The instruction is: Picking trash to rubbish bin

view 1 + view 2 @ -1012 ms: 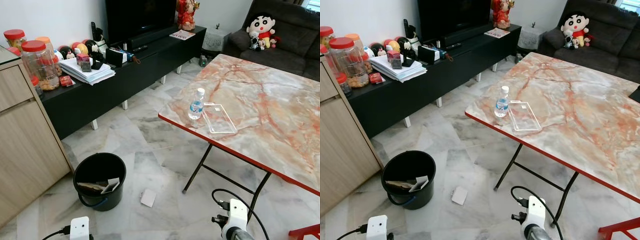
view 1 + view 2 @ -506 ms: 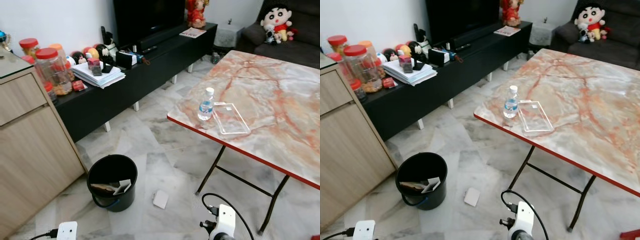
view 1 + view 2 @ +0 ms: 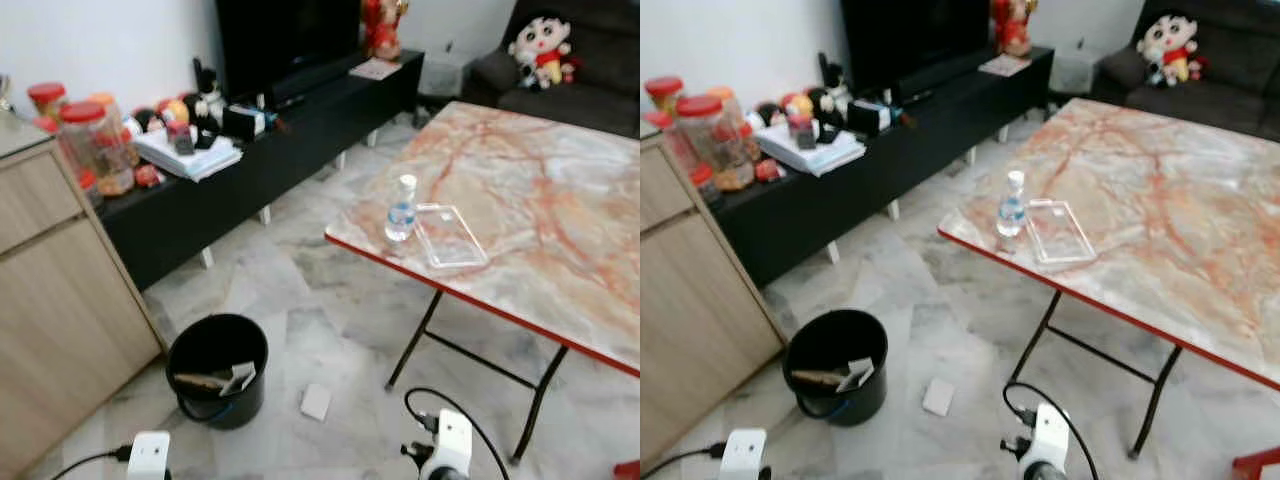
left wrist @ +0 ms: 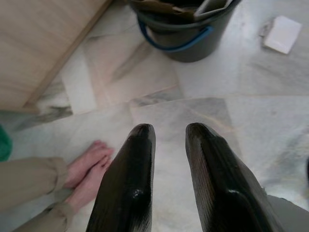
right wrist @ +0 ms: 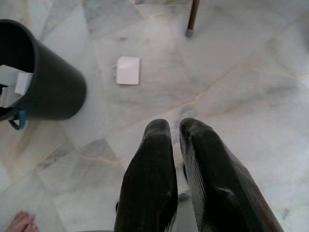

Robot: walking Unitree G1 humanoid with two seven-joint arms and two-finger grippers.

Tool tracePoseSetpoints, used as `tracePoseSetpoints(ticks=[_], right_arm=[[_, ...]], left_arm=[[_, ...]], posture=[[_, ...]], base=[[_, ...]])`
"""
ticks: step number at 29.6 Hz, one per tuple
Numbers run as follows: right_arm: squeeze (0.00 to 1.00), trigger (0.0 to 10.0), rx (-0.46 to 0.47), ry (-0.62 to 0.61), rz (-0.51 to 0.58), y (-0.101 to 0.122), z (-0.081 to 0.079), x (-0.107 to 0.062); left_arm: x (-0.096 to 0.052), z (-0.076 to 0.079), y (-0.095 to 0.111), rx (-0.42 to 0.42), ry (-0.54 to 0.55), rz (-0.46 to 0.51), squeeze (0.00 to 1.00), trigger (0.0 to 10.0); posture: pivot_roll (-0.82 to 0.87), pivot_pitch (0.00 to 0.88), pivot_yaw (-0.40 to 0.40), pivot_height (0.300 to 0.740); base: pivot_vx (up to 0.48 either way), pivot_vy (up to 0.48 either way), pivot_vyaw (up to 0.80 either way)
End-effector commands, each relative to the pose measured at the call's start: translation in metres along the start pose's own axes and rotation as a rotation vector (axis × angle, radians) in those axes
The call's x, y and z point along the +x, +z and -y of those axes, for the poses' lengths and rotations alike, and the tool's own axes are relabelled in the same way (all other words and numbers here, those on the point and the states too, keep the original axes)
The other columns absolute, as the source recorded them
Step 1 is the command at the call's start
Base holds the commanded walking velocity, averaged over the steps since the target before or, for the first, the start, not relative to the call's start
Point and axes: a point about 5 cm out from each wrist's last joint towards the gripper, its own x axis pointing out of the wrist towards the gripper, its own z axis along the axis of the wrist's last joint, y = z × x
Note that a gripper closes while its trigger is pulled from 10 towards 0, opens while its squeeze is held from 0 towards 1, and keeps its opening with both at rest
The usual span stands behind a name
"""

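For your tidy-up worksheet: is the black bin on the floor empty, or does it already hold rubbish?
Not empty: the black bin stands upright with paper and cardboard scraps inside.

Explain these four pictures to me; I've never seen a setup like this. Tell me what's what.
A walking humanoid robot took them. The two wide pictures come from its head, looking down at a room. The other two come from cameras on its wrists, looking along each hand's black fingers: the left hand slightly open, the right hand nearly closed. Both hold nothing. On the marble floor stand a black plastic bin and, beside it, a white square scrap. The marble-patterned folding table carries a clear plastic bottle and a clear tray.
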Motion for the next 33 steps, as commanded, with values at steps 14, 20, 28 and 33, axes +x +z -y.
tracePoseSetpoints(ticks=[14,20,28,33], right_arm=[[0.00,10.0,-0.015,0.006,0.007,0.0032,-0.0023,0.0008],[0.00,10.0,-0.011,0.004,0.010,0.0037,-0.0019,0.0008],[0.00,10.0,0.007,-0.004,0.023,0.0049,-0.0005,0.0006],[0.00,10.0,0.004,0.002,0.031,0.0075,-0.0017,0.0011]], left_arm=[[-0.0002,-0.0021,-0.0020,-0.006,0.009,-0.017,0.00,10.0],[0.0002,-0.0001,-0.0009,-0.008,0.005,-0.013,0.00,10.0],[0.0001,0.0002,-0.0011,-0.013,0.005,-0.014,0.00,10.0],[0.0003,0.0005,-0.0008,-0.015,0.005,-0.015,0.00,10.0]], posture=[[0.05,0.000,0.002,0.740],[0.04,0.000,0.003,0.740],[0.04,0.000,0.003,0.740],[0.04,0.000,0.001,0.740]], base=[[0.000,-0.024,-0.80],[0.000,0.000,-0.80],[0.000,0.000,-0.70],[0.000,0.000,0.00]])
